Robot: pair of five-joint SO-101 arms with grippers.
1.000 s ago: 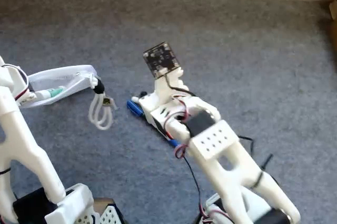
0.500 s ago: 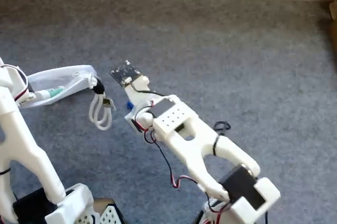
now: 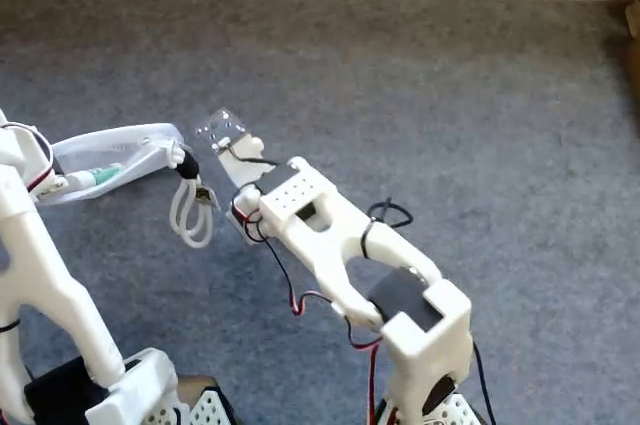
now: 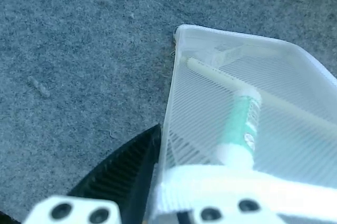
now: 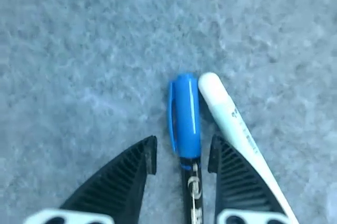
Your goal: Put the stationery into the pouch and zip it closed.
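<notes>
Left pincer (image 4: 160, 171): it is pinching one edge of the white translucent mesh pouch (image 4: 231, 108), with one black ribbed finger in view and the other hidden behind the pouch. The pouch is holding a green-and-white tube (image 4: 243, 124), which is lying lengthwise inside it.

Right pincer (image 5: 183, 147): its black ribbed fingers are standing spread, straddling the blue capped pen (image 5: 185, 113) without closing on it. A white pen (image 5: 231, 121) is lying just beside the blue one, outside the pouch. One finger is sitting between the two pens.

Left arm (image 3: 40, 265): a white plastic limb, it is rising from its base and holding the pouch (image 3: 110, 160) by the end away from the cord.

Right arm (image 3: 340, 245): it is stretching out low, with its wrist hanging near the pouch's corded end.

A white looped cord (image 3: 190, 210) is trailing from that end onto the grey carpet (image 3: 480, 95), which is running on beyond the pouch.
</notes>
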